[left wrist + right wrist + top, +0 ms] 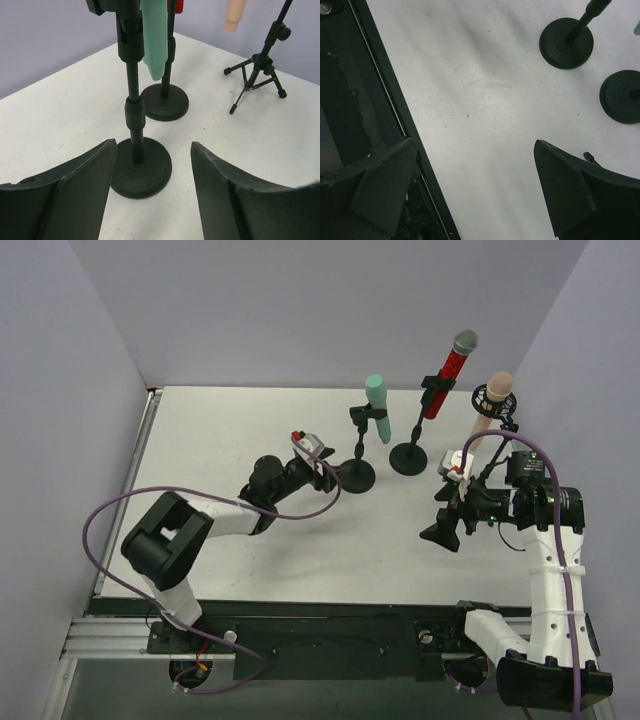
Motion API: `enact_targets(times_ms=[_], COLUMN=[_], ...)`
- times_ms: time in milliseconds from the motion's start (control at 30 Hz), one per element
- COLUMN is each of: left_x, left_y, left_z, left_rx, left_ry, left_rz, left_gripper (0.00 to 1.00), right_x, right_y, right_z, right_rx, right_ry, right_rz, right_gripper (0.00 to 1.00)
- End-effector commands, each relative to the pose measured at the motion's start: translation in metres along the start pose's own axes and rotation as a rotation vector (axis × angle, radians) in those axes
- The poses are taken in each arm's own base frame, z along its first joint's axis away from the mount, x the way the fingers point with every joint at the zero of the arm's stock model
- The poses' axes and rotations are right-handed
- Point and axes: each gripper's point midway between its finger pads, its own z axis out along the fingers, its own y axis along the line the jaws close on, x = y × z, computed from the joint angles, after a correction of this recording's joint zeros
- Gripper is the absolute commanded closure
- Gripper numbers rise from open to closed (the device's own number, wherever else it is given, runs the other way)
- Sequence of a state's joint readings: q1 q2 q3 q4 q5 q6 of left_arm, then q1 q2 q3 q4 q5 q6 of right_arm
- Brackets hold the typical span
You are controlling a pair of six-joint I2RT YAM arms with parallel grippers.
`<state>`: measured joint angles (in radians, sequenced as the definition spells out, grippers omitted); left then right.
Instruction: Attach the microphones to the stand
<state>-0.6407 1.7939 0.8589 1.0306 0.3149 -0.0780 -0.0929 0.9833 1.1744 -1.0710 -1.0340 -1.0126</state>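
Observation:
The mint-green microphone sits clipped in a round-base stand. The glittery red microphone with a silver mesh head sits in a second round-base stand. The peach-pink microphone sits in a tripod stand at the back right. My left gripper is open and empty, just left of the green microphone's stand base. The left wrist view also shows the green microphone, the peach-pink one and the tripod. My right gripper is open and empty, high over the table.
The black rail along the table's near edge lies under my right gripper's left finger. Both round bases show far in the right wrist view. Grey walls enclose the table on three sides.

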Motion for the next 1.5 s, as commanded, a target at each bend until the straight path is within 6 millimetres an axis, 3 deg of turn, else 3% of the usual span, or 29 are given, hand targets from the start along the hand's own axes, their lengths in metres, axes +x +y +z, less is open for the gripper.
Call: enact_targets(times_ms=[0,133,267,300,333,367,400,433,533,667,800,867,1267,1467], left_x=[-0.076,-0.111,-0.133,-0.142,-0.134,-0.146,-0.135,-0.142,-0.13,-0.124,-0.127,-0.129,-0.15,-0.155], left_y=[-0.007,0.0,0.021,0.027,0.029,0.035,0.034,0.038,0.033,0.023,0.014,0.012,0.003,0.003], left_z=[-0.038,-0.077,-0.137,-0.16,-0.172,-0.192,-0.205,-0.22,-0.246,-0.256,-0.261,-0.264,-0.273,-0.275], left_rx=[-0.058,-0.174,-0.276,-0.297,-0.315,-0.342,-0.372,-0.407,-0.483,-0.484,-0.47,-0.477,-0.487,-0.496], left_ry=[-0.113,0.009,0.078,0.066,0.085,0.047,0.084,0.062,0.119,0.119,0.135,0.143,0.132,0.128], left_rz=[-0.064,-0.195,-0.352,-0.381,-0.403,-0.406,-0.434,-0.405,-0.378,-0.386,-0.383,-0.373,-0.337,-0.33], left_gripper=[0.28,0.24,0.2,0.2,0.19,0.16,0.15,0.12,0.1,0.1,0.09,0.09,0.08,0.08], right_x=[-0.013,-0.02,-0.025,-0.029,-0.028,-0.035,-0.032,-0.041,-0.049,-0.058,-0.072,-0.074,-0.064,-0.075], right_y=[0.0,-0.005,-0.012,-0.017,-0.018,-0.03,-0.031,-0.044,-0.068,-0.08,-0.055,-0.052,-0.065,-0.064], right_z=[-0.018,-0.03,-0.044,-0.047,-0.051,-0.056,-0.058,-0.065,-0.08,-0.089,-0.076,-0.073,-0.077,-0.072], right_rx=[0.075,0.156,0.257,0.296,0.344,0.398,0.452,0.517,0.685,0.76,0.581,0.544,0.644,0.574], right_ry=[0.004,0.007,-0.019,-0.039,-0.056,-0.088,-0.105,-0.147,-0.245,-0.354,-0.343,-0.348,-0.411,-0.447], right_rz=[0.1,0.284,0.31,0.3,0.347,0.32,0.377,0.348,0.489,0.661,0.549,0.55,0.702,0.712], right_gripper=[0.04,0.0,0.0,0.0,0.0,0.0,0.0,0.0,0.0,0.0,0.0,0.0,0.0,0.0])
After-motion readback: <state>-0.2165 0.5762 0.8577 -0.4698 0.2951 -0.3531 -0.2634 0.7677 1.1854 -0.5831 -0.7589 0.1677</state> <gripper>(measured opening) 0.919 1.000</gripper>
